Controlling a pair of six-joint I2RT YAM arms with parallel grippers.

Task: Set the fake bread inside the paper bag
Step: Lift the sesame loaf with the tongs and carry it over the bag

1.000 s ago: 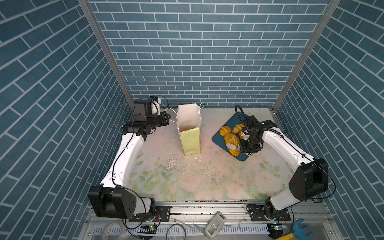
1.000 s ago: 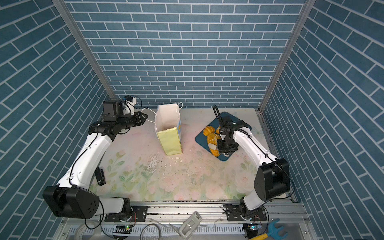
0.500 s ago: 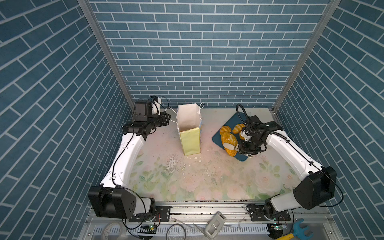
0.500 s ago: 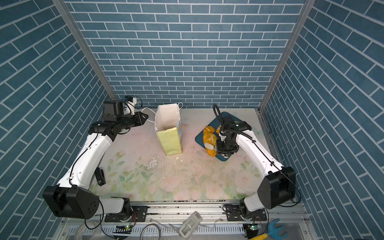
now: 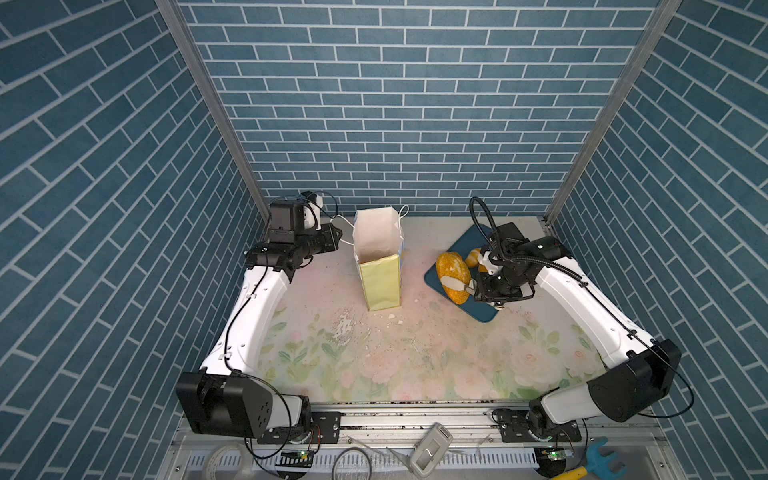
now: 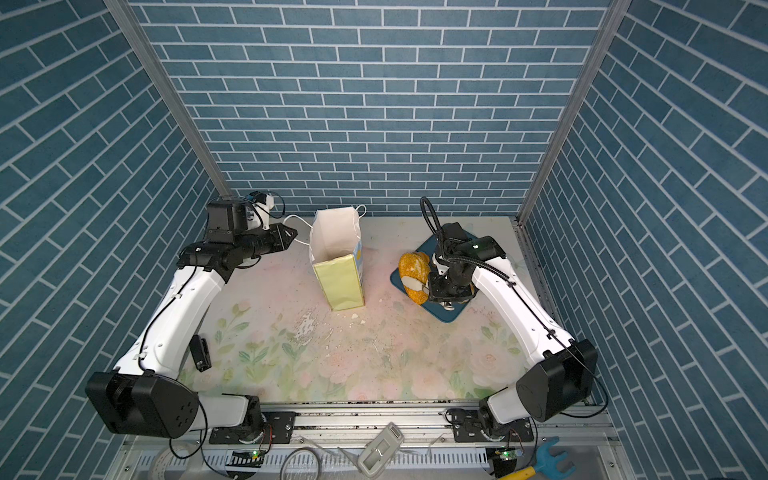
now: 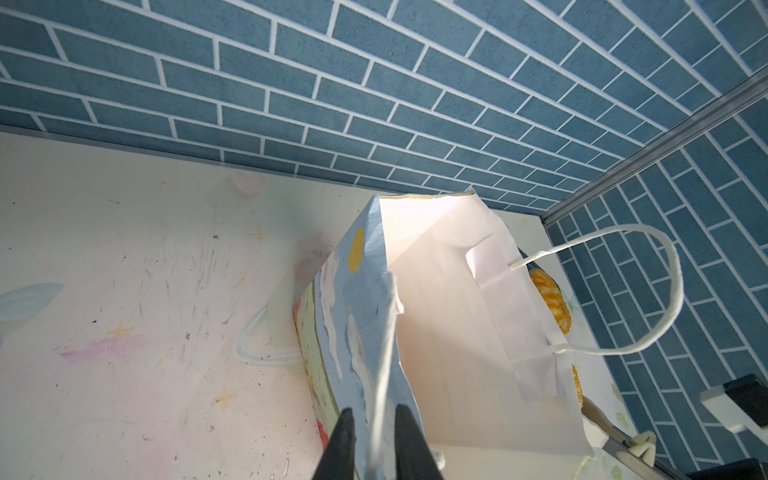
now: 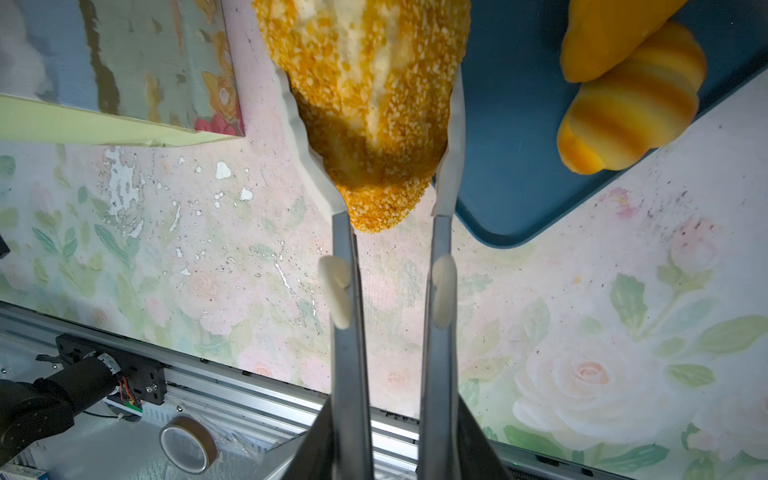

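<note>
The right pincer (image 8: 372, 124) is clenched on the big speckled loaf (image 8: 365, 83), one white pad pressed to each flank. A second ago it was lower over the blue tray (image 5: 484, 313) with the loaf lying there. Now the loaf (image 5: 451, 270) appears raised and has shifted toward the paper bag (image 5: 380, 282). The left pincer (image 7: 372, 415) has not moved: its black tips stay slightly open around the bag's near cord handle (image 7: 384, 353), beside the bag's rim toward the desk's back-left corner.

The loaf juts forward from between the right pincer's pads. Its near end hangs past the tray's edge (image 8: 519, 145) over the flowered desk (image 5: 415, 353), and in both top views it straddles the tray's left side, between the tray and the bag (image 6: 338, 286) but well short of the bag's mouth. The bag stands upright near the middle of the desk's back edge, while the tray sits toward the back-right corner. A striped roll (image 8: 631, 112) and a smooth orange roll (image 8: 602, 37) lie touching on the tray beside the pincer.

The loaf's far end is cut off in the right wrist view. In both top views the right arm covers part of the tray, but the speckled loaf shows plainly beside it. The left wrist view catches one ridged roll (image 7: 550, 299) past the bag's far wall.
</note>
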